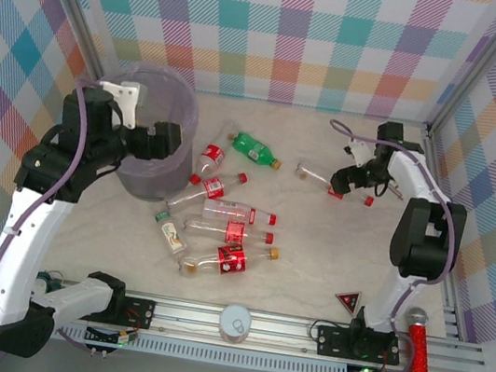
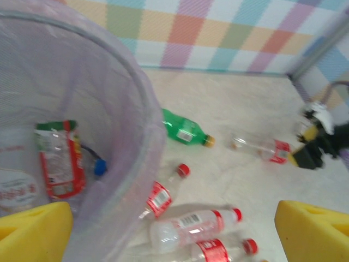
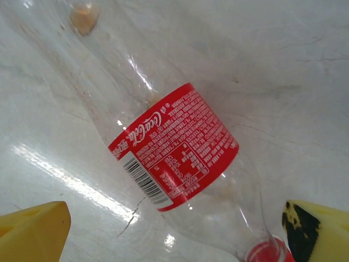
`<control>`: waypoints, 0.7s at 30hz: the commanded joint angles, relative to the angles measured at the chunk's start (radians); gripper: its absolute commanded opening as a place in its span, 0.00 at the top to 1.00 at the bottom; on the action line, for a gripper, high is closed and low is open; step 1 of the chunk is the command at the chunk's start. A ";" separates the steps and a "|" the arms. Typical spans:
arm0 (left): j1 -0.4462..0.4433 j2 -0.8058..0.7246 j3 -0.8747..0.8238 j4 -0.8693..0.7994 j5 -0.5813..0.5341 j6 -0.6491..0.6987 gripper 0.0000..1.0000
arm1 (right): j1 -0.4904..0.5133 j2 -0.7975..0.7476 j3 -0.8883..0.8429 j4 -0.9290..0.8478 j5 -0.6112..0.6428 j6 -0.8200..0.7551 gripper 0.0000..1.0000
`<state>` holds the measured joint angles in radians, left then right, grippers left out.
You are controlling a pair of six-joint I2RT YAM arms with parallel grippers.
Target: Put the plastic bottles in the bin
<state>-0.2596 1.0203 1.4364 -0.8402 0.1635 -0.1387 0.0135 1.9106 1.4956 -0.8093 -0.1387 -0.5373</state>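
Observation:
The pale-purple bin stands at the back left. My left gripper hovers open over its right rim, nothing between its fingers. In the left wrist view the bin holds a red-labelled bottle and a blue cap. Several clear bottles with red labels lie in a cluster mid-table, and a green bottle lies behind them. At the back right my right gripper stands open, low over a clear red-labelled bottle. Its yellow fingers straddle the neck end without touching it.
A red glittery stick lies at the front right beside the rail. A small red warning triangle sits near the right arm's base. A white round object rests on the front rail. Checkered walls close in three sides.

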 commanded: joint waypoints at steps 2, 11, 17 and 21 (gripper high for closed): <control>-0.012 -0.007 -0.068 0.039 0.084 -0.012 0.05 | 0.005 0.052 -0.003 -0.006 0.002 -0.052 0.01; -0.012 -0.017 -0.110 0.070 0.079 -0.022 0.06 | 0.020 0.137 0.018 0.027 0.018 -0.027 0.01; -0.012 0.008 -0.121 0.093 0.082 -0.033 0.06 | 0.022 0.128 -0.017 0.022 -0.009 -0.004 0.01; -0.012 0.028 -0.118 0.113 0.091 -0.038 0.06 | 0.021 0.096 -0.052 0.043 -0.033 0.001 0.13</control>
<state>-0.2672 1.0382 1.3247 -0.7662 0.2287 -0.1646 0.0277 2.0453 1.4696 -0.7639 -0.1246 -0.5465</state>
